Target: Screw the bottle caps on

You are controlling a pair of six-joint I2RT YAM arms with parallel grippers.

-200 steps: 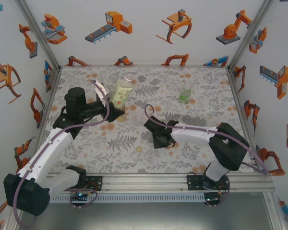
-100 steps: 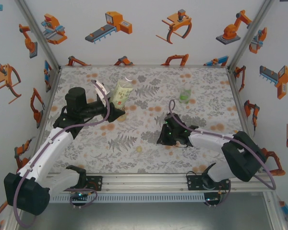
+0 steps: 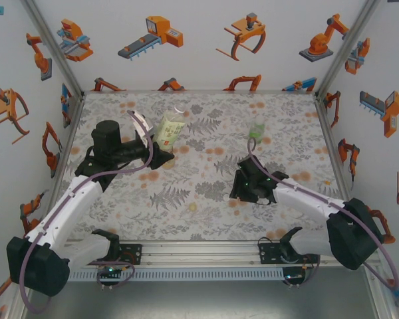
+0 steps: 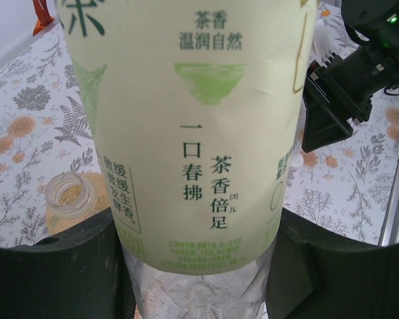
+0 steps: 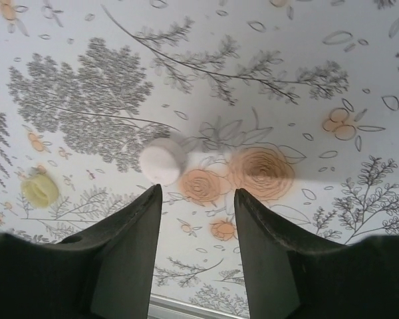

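Note:
My left gripper [image 4: 196,282] is shut on the lower body of the pale yellowish bottle [image 4: 199,133], which it holds tilted above the table [image 3: 169,129]. An open bottle mouth over amber liquid [image 4: 70,194] stands just left of it. The green bottle [image 3: 256,132] stands upright at the back right. My right gripper [image 5: 198,191] hangs open over the floral mat with nothing between its fingers. The white cap [image 5: 161,161] lies just beyond its left fingertip [image 5: 153,199]. The pale yellow cap [image 5: 40,191] lies further left. In the top view the right gripper [image 3: 251,185] is near mid-table.
The floral mat [image 3: 199,199] covers the table inside white walls printed with orange robot pictures. The aluminium rail [image 3: 199,251] with both arm bases runs along the near edge. The right gripper's black body [image 4: 349,86] shows beyond the held bottle.
The right arm swung right, and its jaws have opened. The left arm and its bottle have stayed in place.

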